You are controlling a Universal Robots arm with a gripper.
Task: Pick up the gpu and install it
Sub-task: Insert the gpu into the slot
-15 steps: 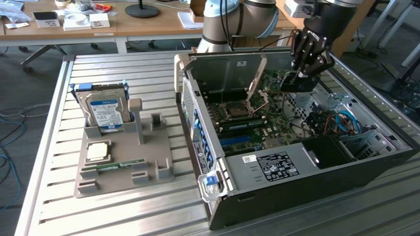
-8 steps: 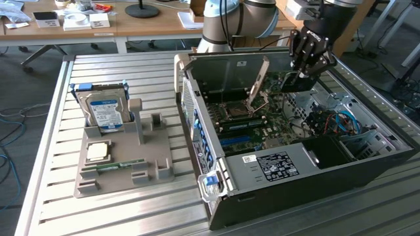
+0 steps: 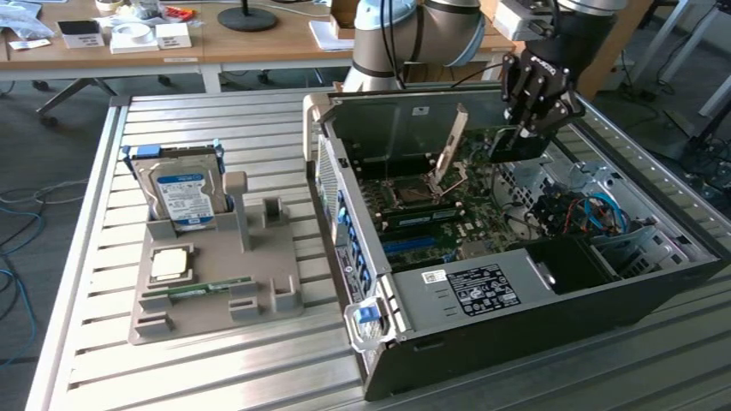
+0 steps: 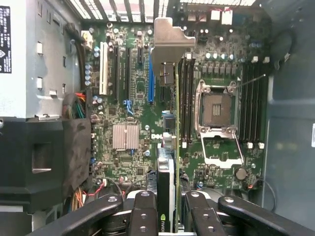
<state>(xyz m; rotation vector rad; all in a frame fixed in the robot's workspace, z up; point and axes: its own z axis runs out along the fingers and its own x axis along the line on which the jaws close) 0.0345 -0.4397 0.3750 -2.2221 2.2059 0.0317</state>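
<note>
On the exterior view's left, a grey moulded plastic fixture [image 3: 217, 261] is seen on the slatted metal table. A silver hard drive with a blue-white label [image 3: 183, 193] is propped upright in it, with a square silver processor chip [image 3: 171, 264] and a narrow green RAM stick [image 3: 211, 287] laid flat below.

Moving to the middle, a black steel computer case [image 3: 549, 334] lies open, and its green motherboard [image 3: 440, 214] is exposed.

Further right, the black two-fingered gripper [image 3: 535, 120] is poised over the case's far end. Its jaws are closed partway and clamped on the gpu [image 3: 516, 147], a thin dark card with a black shroud. The card hangs beneath the jaws, over the motherboard and apparently clear of it, not seated.

From the wrist view, the gpu [image 4: 167, 167] is seen edge-on, pinched between the gripper's [image 4: 170, 214] black fingers [image 4: 142, 211]. Its bent silver bracket [image 4: 170, 42] is carried at the far end. That bracket is held over the row of expansion slots, close to a blue slot [image 4: 150, 83]. An empty processor socket [image 4: 216, 108] lies off to the other side.

The card is judged light and stiff, but fragile. The fan, the small board components and the edge contacts are best left untouched. A grip across the flat faces, on shroud and board near one end, looks sound. The shroud may be slick, so any tilt in the jaws could be costly.
</note>
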